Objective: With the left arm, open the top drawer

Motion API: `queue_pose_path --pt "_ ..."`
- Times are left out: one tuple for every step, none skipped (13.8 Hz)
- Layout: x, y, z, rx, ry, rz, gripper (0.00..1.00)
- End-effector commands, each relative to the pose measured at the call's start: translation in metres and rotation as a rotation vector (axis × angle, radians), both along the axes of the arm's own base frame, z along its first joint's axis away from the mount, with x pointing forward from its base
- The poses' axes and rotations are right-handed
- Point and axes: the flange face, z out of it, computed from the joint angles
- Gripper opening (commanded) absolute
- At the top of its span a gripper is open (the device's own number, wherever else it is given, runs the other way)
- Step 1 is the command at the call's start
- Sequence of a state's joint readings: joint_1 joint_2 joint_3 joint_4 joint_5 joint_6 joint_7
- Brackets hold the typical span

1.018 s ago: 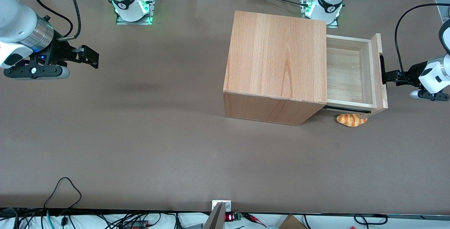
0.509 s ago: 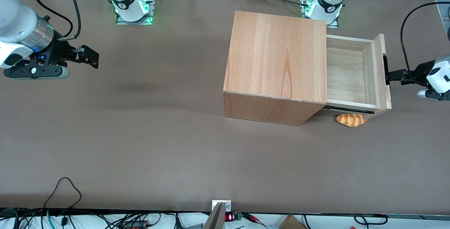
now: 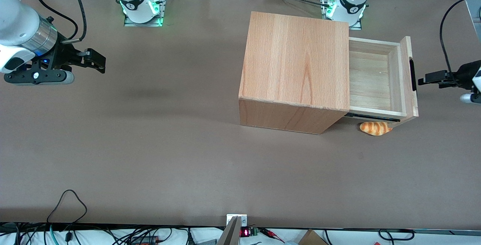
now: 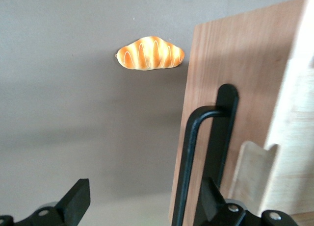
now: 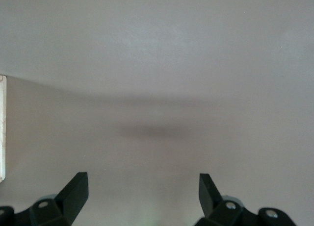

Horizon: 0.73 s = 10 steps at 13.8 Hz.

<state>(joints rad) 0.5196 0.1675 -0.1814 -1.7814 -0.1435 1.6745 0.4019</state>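
Note:
The top drawer [image 3: 372, 79] stands pulled out of the wooden cabinet [image 3: 297, 61], with its pale plank inside showing. Its slim black bar handle [image 3: 413, 74] is on the front panel. The left arm's gripper [image 3: 421, 79] hovers in front of the drawer, a small gap away from the handle and at its height. In the left wrist view the gripper [image 4: 144, 199] is open, its fingers spread wide and holding nothing. The handle [image 4: 208, 113] and the front panel [image 4: 245, 54] are close before it.
A toy croissant [image 3: 375, 127] lies on the brown table beside the cabinet, under the drawer's corner nearer the front camera; it also shows in the left wrist view [image 4: 150, 53]. Cables run along the table's edges.
The drawer slid out a little more, then stopped. The gripper let go of the handle and drew back from the drawer front toward the working arm's end of the table.

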Motion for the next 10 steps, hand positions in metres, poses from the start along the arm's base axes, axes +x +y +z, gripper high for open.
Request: queue_pose_path --pt "0.006 0.002 0.029 -0.020 -0.009 -0.027 1.00" --pt "0.009 0.001 0.042 -0.017 -0.019 -0.029 1.00" --pt "0.011 0.001 0.058 -0.011 -0.032 -0.026 1.00" --pt "0.013 0.000 0.071 -0.003 -0.046 -0.024 1.00" --pt "0.013 -0.004 0.082 0.005 -0.050 -0.008 1.00" --pt "0.014 -0.009 0.088 0.017 -0.052 0.008 1.00" --pt "0.017 -0.017 0.097 0.029 -0.058 0.010 1.00" --pt "0.018 -0.023 0.106 0.041 -0.061 0.021 1.00" --pt "0.018 -0.027 0.113 0.061 -0.065 0.040 1.00" --pt "0.020 -0.033 0.118 0.080 -0.069 0.041 1.00"
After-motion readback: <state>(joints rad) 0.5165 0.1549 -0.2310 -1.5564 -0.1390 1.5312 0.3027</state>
